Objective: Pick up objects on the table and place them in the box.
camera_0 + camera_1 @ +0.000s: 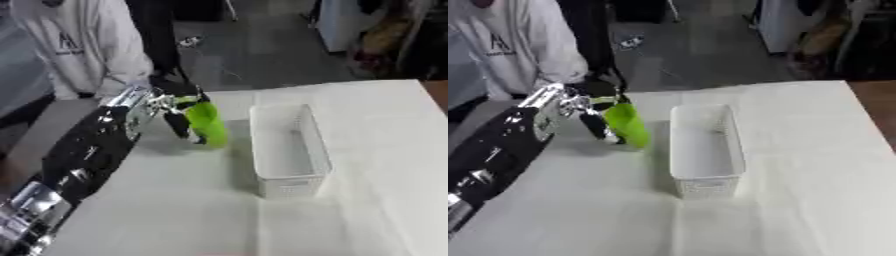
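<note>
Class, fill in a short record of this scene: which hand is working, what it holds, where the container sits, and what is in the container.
Working hand: left hand, fingers curled round the object
Object held: bright green object, tilted, lower end near the table
Container: white box, to the right of the green object, apart from it
Box contents: nothing visible inside
Right hand: not in view

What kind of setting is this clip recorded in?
Probably a lab or workshop, not a home: a white-covered table on bare grey floor, with only a white basket and the green object in the robot's left hand, cluttered equipment beyond.
</note>
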